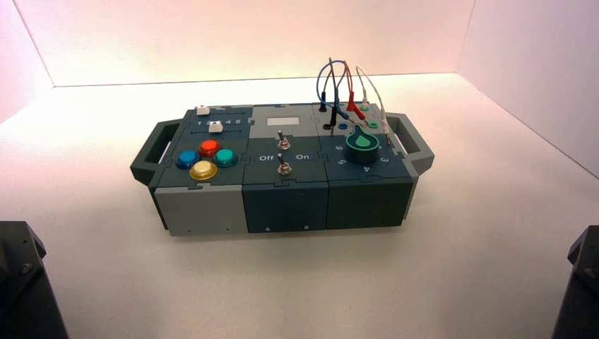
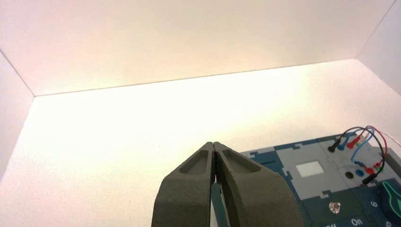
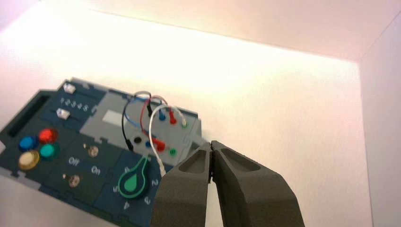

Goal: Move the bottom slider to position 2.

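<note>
The bottom slider (image 1: 216, 127) is a small white square knob at the box's left rear, just in front of the row of white numerals. It also shows in the right wrist view (image 3: 61, 112) beside the numerals 1 to 5, where the numeral 2 (image 3: 69, 102) is second in the row. I cannot tell which numeral the knob lines up with. My left gripper (image 2: 214, 144) is shut and empty, held high over the box's left side. My right gripper (image 3: 211, 143) is shut and empty, above the box's right end. Both are well away from the slider.
A second white slider knob (image 1: 203, 110) sits behind the first. Four coloured buttons (image 1: 205, 159), two toggle switches (image 1: 282, 154), a green knob (image 1: 363, 143) and looped wires (image 1: 346, 88) fill the rest of the box. The arm bases (image 1: 21, 282) stand at the lower corners.
</note>
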`<state>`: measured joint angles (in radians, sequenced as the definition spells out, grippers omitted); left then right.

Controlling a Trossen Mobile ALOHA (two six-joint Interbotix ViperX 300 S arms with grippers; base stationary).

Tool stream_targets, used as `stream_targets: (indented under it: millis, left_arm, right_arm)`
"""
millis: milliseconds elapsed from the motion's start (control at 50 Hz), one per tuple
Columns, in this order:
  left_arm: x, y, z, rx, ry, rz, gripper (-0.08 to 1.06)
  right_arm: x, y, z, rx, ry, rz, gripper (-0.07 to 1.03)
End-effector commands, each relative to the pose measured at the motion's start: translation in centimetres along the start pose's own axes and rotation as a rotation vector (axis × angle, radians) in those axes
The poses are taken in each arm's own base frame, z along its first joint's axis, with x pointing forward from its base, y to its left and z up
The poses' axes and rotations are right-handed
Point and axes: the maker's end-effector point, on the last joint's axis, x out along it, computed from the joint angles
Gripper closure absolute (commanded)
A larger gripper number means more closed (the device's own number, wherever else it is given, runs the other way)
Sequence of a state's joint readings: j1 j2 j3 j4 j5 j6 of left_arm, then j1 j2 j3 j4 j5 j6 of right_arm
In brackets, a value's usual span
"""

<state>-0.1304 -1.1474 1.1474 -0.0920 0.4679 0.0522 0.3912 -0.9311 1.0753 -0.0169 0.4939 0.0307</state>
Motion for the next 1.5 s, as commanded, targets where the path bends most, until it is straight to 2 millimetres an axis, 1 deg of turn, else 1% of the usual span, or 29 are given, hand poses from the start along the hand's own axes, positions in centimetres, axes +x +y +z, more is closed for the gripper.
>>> stream_targets:
  millis: [20,260,360,520,680,780,920,1000,1020,1040,1080,1120,1140,1160,1180,1280,1380,1420,1460,1500]
  left_arm:
    - [-0.5,-0.6,1.3,0.016,-0.008,-0.025,1.01]
    - [-0.8,-2.8,0.3,0.066,0.13,-0.118,1.01]
    - [-0.8,-2.9,0.0,0.074,0.153,-0.124,1.01]
    - [-0.6,-2.9,-0.2,0.088,0.16,-0.123,1.01]
    - [0.1,-3.3,-0.4,0.093,0.202,-0.135,1.01]
    - [1.2,-4.2,-0.8,0.11,0.258,-0.165,1.01]
    - [3.3,-6.7,-0.8,0.158,0.345,-0.23,1.01]
    - [4.7,-9.1,-0.9,0.208,0.407,-0.285,1.01]
    - [4.9,-9.4,-0.9,0.212,0.415,-0.29,1.01]
    - [5.4,-10.3,-1.0,0.231,0.437,-0.308,1.01]
    - [6.0,-11.2,-1.1,0.245,0.46,-0.323,1.01]
    - [6.5,-12.1,-1.4,0.257,0.484,-0.338,1.01]
    - [7.1,-13.0,-1.6,0.272,0.508,-0.351,1.01]
    - [7.3,-13.2,-1.7,0.275,0.516,-0.353,1.01]
    - [8.4,-14.2,-2.5,0.299,0.56,-0.364,1.01]
    - [10.4,-15.4,-4.3,0.324,0.643,-0.363,1.01]
    - [12.2,-15.7,-5.9,0.335,0.709,-0.349,1.01]
    - [12.6,-15.8,-6.5,0.34,0.732,-0.345,1.01]
    - [12.8,-15.8,-6.6,0.339,0.738,-0.343,1.01]
    - [14.1,-15.9,-8.0,0.353,0.788,-0.332,1.01]
  right_arm:
    - [0.4,0.2,0.8,0.014,0.026,0.01,0.99]
    - [1.9,0.4,-0.5,0.024,0.154,0.013,0.99]
    - [1.9,0.4,-0.1,0.024,0.151,0.014,0.99]
    - [1.9,0.4,-0.1,0.025,0.149,0.015,0.99]
    - [1.8,0.4,-0.2,0.027,0.149,0.017,0.99]
    - [1.8,0.5,-0.2,0.029,0.149,0.018,0.99]
    - [1.9,0.5,0.0,0.03,0.139,0.019,0.99]
    - [1.9,0.5,0.0,0.029,0.136,0.019,0.99]
    - [1.9,0.5,0.1,0.03,0.136,0.019,0.99]
    - [1.9,0.5,0.0,0.029,0.137,0.019,0.99]
    - [1.9,0.5,0.0,0.027,0.136,0.018,0.99]
    - [1.9,0.5,-0.1,0.027,0.139,0.018,0.99]
    - [1.9,0.5,-0.1,0.029,0.139,0.018,0.99]
    - [1.9,0.4,-0.1,0.03,0.139,0.017,0.99]
    - [1.9,0.4,0.0,0.026,0.136,0.017,0.99]
    - [1.8,0.4,0.1,0.025,0.134,0.016,0.99]
    - [1.8,0.4,0.0,0.02,0.134,0.016,0.99]
    - [1.8,0.4,0.0,0.02,0.135,0.016,0.99]
    - [1.8,0.4,0.0,0.021,0.134,0.015,0.99]
    - [1.8,0.4,-0.1,0.021,0.135,0.015,0.99]
